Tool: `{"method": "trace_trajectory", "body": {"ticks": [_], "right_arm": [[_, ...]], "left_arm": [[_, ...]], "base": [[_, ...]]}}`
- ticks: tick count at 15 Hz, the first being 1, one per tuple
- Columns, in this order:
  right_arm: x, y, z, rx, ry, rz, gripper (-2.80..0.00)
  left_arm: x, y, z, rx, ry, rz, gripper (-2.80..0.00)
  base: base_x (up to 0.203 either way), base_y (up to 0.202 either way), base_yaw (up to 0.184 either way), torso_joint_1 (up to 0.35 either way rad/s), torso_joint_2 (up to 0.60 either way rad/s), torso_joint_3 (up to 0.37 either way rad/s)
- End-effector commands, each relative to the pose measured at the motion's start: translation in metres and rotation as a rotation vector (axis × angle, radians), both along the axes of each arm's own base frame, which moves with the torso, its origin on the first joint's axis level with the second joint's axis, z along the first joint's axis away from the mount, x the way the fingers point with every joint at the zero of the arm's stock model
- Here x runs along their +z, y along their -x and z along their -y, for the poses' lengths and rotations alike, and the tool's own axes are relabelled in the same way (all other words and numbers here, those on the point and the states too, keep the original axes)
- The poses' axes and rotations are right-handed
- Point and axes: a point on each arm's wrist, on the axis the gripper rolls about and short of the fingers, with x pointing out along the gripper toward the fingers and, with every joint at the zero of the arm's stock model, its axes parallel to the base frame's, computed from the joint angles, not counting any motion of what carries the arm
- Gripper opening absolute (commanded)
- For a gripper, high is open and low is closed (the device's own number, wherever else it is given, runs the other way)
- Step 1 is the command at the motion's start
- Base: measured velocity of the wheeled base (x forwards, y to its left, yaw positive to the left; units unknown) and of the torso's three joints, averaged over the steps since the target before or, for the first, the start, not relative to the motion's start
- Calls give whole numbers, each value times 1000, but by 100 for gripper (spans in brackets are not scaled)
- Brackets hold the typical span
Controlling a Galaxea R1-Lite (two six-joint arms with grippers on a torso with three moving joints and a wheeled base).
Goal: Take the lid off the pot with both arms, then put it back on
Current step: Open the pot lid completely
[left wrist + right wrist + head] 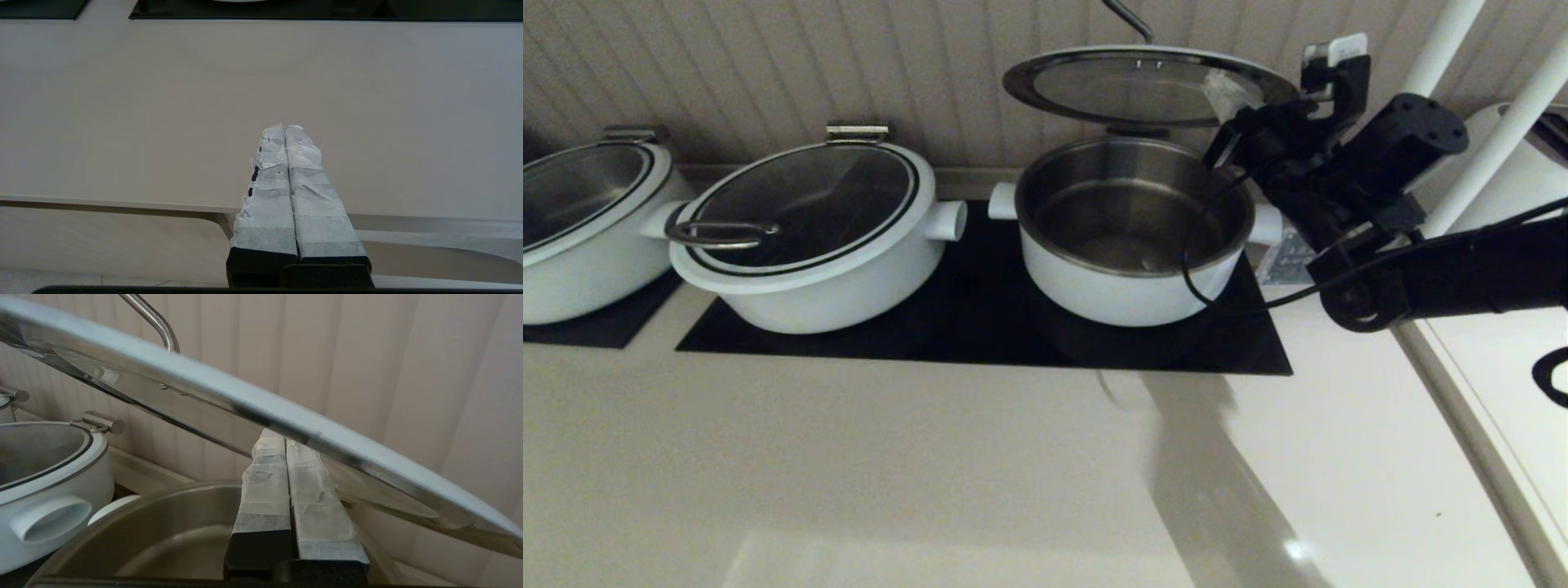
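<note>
Beige surface is spread below a black cooktop, on which the pot is set, steel liner exposed. Above it the lid is tilted up on its rear hinge, propped from beneath by the right gripper, whose taped jaws are pressed together with nothing between them. The left gripper is parked over the bare surface, jaws likewise closed and empty. Lowering is best done slowly, contact being kept under the rim so a slam is avoided.
</note>
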Motion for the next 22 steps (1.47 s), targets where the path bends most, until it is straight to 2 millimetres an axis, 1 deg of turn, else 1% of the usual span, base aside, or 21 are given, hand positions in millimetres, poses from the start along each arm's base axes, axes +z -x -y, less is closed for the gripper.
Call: {"method": "trace_trajectory", "body": {"ticks": [1,5,11,16,20,22], "right_arm": [[-3,-4,1,-6,-1,6,-280],[-4,-6,6,-18,-8,28,-280],[-3,-11,23,-60,-9,37,-280],[6,-15,28,-73,-18,70,-280],[4,-18,33,-86,-18,71,-280],[7,-19,35,-93,-21,81,-280]], "left_arm": [[0,0,0,0,0,3,-280],[0,0,0,0,0,1,-280],[0,0,0,0,0,1,-280],[0,0,0,0,0,1,-280],[0,0,0,0,0,3,-280],[0,0,0,0,0,2,-280]], "base": [[0,0,0,0,0,0],[0,0,0,0,0,0],[0,0,0,0,0,0],[0,0,0,0,0,0],[0,0,0,0,0,0],[0,0,0,0,0,0]]}}
